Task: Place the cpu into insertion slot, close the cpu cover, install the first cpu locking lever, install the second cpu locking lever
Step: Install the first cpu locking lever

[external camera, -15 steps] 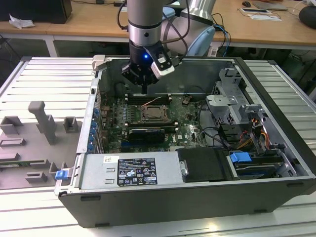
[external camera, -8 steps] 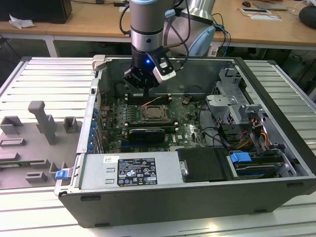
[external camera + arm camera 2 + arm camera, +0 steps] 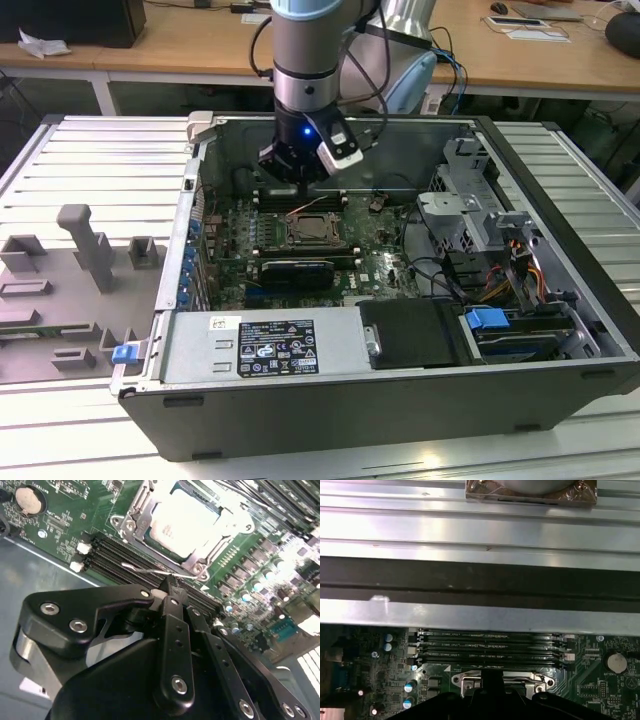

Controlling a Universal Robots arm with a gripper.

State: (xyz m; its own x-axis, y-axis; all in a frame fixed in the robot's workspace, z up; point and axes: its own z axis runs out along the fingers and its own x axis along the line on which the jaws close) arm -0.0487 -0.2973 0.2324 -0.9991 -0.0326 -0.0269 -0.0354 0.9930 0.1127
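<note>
I'm the black gripper [image 3: 169, 586] on the grey arm, hanging low inside the big open grey metal computer case [image 3: 400, 410]. My two fingers [image 3: 172, 615] are narrow, tips pressed together w/ no gap I can see. The tips sit right at the thin bent silver wire lever [image 3: 145, 570]. It lies over the long black memory slots [image 3: 112, 555], just beside the socket. I can't tell if I pinch the wire or only push on it.

The cpu, a small flat square chip w/ a pale silver top [image 3: 182, 522], lies inside the insertion slot, the square socket w/ a thin metal rim [image 3: 312, 232]. That's approx in the middle of the green board [image 3: 60, 535]. The cpu cover, a thin dull metal frame w/ a big square window [image 3: 142, 509], lies flat around the chip, so it looks closed. In the exterior view I'm just on the far side of the slot.

So I think the step in hand is a locking lever. To do it well, I'd go slow & press on the wire near its bend, b/c a springy wire can slip off thin tips. I'd push down and a bit sideways so it can slide under its hook. I'd take care not to scrape the memory slots or the tiny parts nearby. The cover must lie flat on the chip, or the lever won't catch.
</note>
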